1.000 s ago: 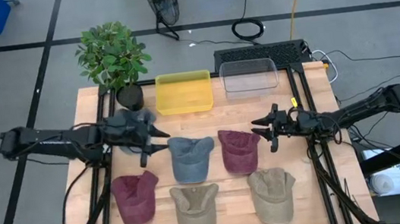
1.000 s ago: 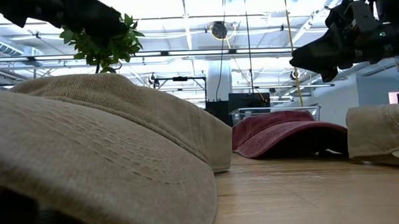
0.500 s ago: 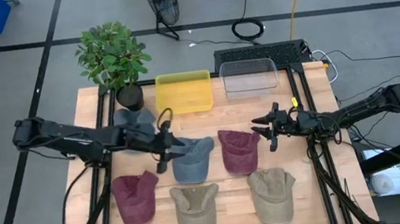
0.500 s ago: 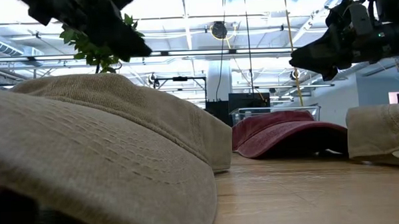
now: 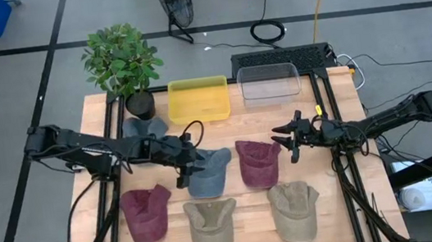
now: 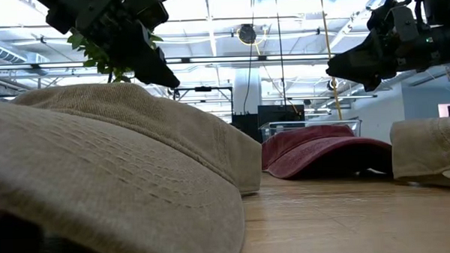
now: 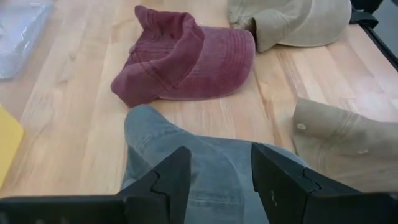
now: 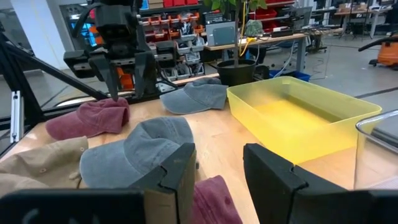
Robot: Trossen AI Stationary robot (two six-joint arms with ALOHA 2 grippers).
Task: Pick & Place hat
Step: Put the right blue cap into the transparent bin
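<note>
1. Left gripper point(image 5: 188, 167), fingers spread, hangs over blue-grey hat point(image 5: 206, 174) at mid-table.
2. Right gripper point(image 5: 285, 142), fingers apart and empty, beside maroon hat point(image 5: 259, 163); bare wood between.

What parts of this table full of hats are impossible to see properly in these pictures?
- Low view: a tan hat fills the foreground and hides most of the table behind it.
- Low view: another tan hat is cut off by the edge.
- Left wrist view: the blue-grey hat is partly covered by the left gripper.
</note>
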